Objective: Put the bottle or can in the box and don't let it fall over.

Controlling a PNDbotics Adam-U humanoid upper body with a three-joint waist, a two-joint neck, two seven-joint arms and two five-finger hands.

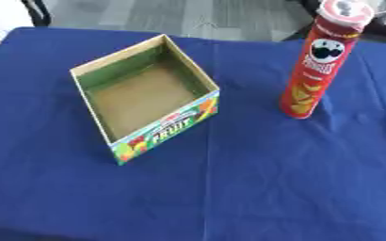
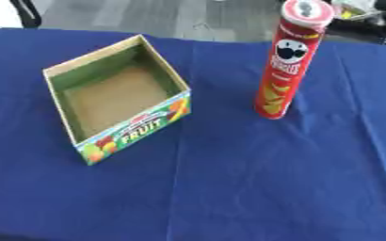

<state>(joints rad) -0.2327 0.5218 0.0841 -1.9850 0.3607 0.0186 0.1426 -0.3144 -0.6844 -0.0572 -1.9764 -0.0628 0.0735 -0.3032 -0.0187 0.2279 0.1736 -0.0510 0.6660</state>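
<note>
A tall red can (image 1: 321, 61) stands upright on a blue cloth (image 1: 254, 179), apart from an empty box (image 1: 143, 92). No hands show. Gripped high, it might topple.

glossy can (image 1: 319, 63), matt cardboard box (image 1: 130, 101), creased cloth (image 1: 270, 179).

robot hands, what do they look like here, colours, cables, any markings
Neither hand nor arm shows in the left or right eye view, so nothing about their colour, cables or markings can be read from these pictures. In view are only the tall red chip can standing upright, the open cardboard fruit box to its left, and the blue tablecloth.
</note>
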